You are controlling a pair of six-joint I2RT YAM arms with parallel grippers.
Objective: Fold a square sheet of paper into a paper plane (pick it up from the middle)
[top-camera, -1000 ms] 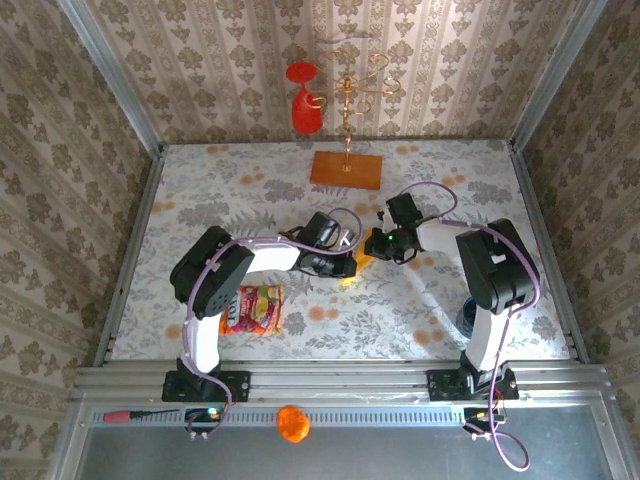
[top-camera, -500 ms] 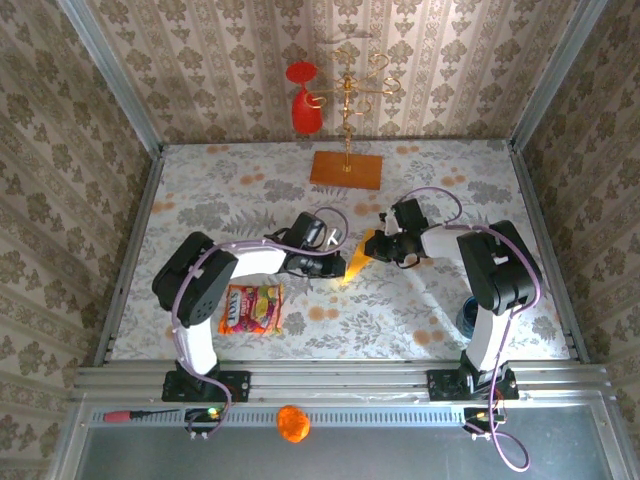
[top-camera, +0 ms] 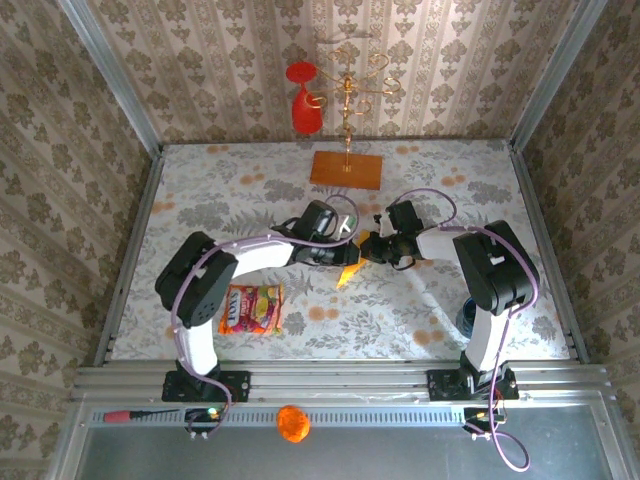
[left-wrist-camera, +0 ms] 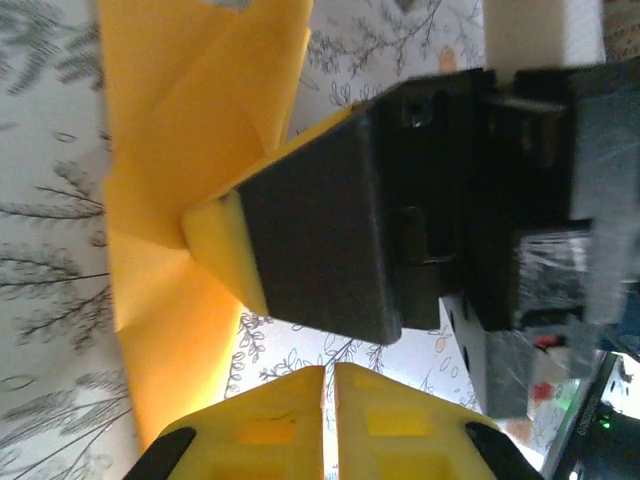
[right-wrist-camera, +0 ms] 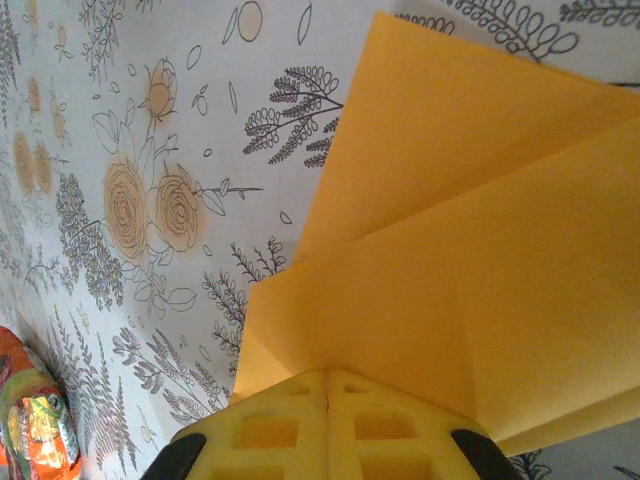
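At the worktop (top-camera: 200, 200) centre, the right hand (right-wrist-camera: 328, 385) presses down on the folded yellow paper sheet (right-wrist-camera: 480, 250). The left hand (left-wrist-camera: 328, 378) is slightly open alongside; whether it grips the sheet cannot be told.

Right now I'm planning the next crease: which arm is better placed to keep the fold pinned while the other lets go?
Probably right. The right pincer is shut and presses squarely on the overlapping layers of the yellow-orange paper, where its folds meet; the left pincer, slightly open, seems to catch just an edge.
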